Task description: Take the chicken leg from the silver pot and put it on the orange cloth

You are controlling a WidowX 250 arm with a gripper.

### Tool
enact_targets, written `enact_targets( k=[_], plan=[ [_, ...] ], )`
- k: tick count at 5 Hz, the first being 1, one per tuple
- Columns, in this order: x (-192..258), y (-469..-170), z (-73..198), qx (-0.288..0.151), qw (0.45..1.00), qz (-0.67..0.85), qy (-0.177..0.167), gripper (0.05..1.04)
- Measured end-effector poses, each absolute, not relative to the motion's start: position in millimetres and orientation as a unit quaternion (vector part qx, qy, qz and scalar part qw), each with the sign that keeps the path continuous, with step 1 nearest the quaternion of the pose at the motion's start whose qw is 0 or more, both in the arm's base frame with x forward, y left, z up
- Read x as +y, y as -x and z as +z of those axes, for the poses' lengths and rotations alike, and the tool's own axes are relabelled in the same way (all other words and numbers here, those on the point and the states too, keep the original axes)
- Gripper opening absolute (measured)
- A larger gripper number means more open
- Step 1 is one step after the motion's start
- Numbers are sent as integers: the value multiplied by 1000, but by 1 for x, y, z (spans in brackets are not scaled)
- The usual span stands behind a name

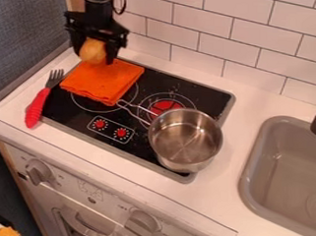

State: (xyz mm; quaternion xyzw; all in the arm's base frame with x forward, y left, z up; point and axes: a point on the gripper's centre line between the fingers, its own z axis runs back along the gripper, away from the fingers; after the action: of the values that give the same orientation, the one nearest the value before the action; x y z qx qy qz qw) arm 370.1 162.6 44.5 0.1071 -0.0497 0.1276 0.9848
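Gripper (94,55) fingers are parted only by the width of the chicken leg (92,50), which is held between them by its sides, well apart from the pot (186,138) on the leg's lower right. By that position, the leg is brought to the far edge of the cloth (100,84), though whether they touch cannot be told. The cloth is laid flat and folded on the stove (74,112), left of the pot, probably so that a soft, steady landing is offered. The pot is stood upright, its handle (136,108) pointed towards the cloth; its inside has presumably been emptied by the lift. The fork (36,107) is laid farther left of the pot, likely out of the way. What seems called for is a slight lowering, then release; near the edge, the rounded leg could be rolled off. Small marks beside the oven knobs (38,172), below the pot, are too faint to be read
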Motion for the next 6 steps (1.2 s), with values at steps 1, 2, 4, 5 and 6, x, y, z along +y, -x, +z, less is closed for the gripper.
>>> enact_targets(
  k=[1, 2, 4, 5, 6],
  plan=[
    [163, -362, 37, -39, 987, 124, -99, 870],
    [161, -356, 36, -25, 989, 128, -68, 930],
    [158, -352, 38, -19, 992, 123, -14, 1003],
    [157, -354, 57, -46, 993, 109, -16, 1000],
    [153, -350, 69, -61, 994, 89, -17, 1000]
  ],
)
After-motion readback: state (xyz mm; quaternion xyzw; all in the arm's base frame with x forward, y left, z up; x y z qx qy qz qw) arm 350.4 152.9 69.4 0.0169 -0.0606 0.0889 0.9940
